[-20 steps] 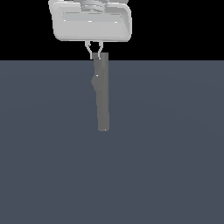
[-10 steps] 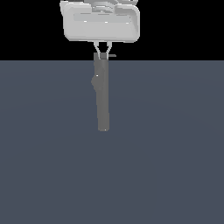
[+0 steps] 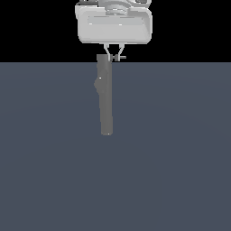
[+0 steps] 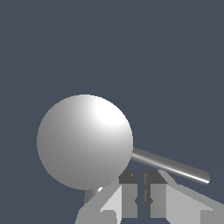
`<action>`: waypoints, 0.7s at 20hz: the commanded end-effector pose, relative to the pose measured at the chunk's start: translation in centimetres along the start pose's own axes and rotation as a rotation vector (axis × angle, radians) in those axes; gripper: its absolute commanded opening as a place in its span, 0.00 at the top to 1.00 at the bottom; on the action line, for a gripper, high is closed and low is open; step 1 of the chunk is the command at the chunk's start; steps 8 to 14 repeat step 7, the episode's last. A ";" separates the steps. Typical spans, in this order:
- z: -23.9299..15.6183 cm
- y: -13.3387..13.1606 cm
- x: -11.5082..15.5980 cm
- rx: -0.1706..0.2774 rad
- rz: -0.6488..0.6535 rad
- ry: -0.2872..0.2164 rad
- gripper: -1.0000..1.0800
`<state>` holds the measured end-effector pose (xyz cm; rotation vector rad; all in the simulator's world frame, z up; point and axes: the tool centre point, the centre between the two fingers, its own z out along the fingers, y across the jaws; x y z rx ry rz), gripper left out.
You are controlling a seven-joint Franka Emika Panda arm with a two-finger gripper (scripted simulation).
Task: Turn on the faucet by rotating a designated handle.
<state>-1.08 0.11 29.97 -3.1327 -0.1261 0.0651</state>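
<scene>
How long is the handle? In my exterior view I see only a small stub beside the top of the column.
Observer: In the wrist view the handle is a thin straight rod. It sticks out sideways from the round top of the faucet.
Operator: Is the rod between the jaws?
Observer: No. The gripper has its jaws almost closed, with nothing in the narrow gap.
Operator: Do the fingertips touch the rod?
Observer: The rod runs just past the fingertips. Whether they touch it, I cannot tell.
</scene>
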 end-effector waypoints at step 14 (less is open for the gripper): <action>-0.3 2.6 3.9 -0.007 0.031 0.041 1.00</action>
